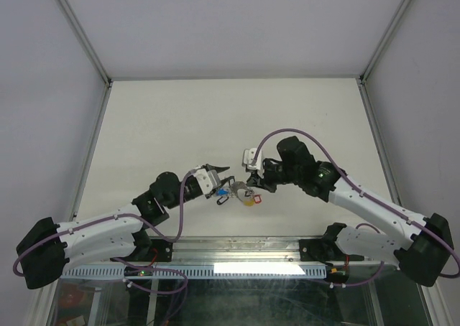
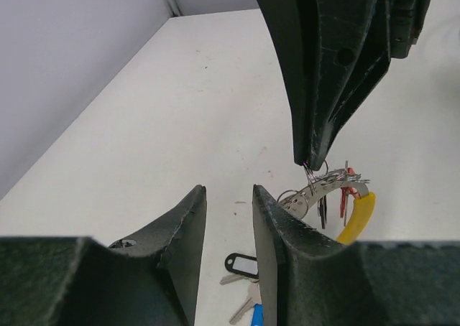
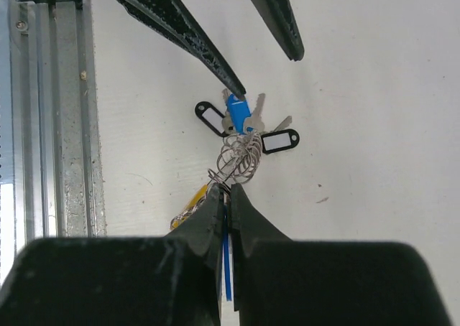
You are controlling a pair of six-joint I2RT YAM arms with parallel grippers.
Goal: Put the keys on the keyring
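The keyring, a silvery coil, hangs from my right gripper, which is shut on its edge. A thin blue strip shows between those fingers. A yellow tag and a red tag dangle on the ring. On the table below lie keys with a blue tag and two black tags. My left gripper stands open just left of the ring with nothing between its fingers. One left fingertip is close above the blue tag. In the top view both grippers meet over the key cluster.
A metal rail runs along the near table edge, close to the keys. Grey enclosure walls stand on the left, right and back of the white table.
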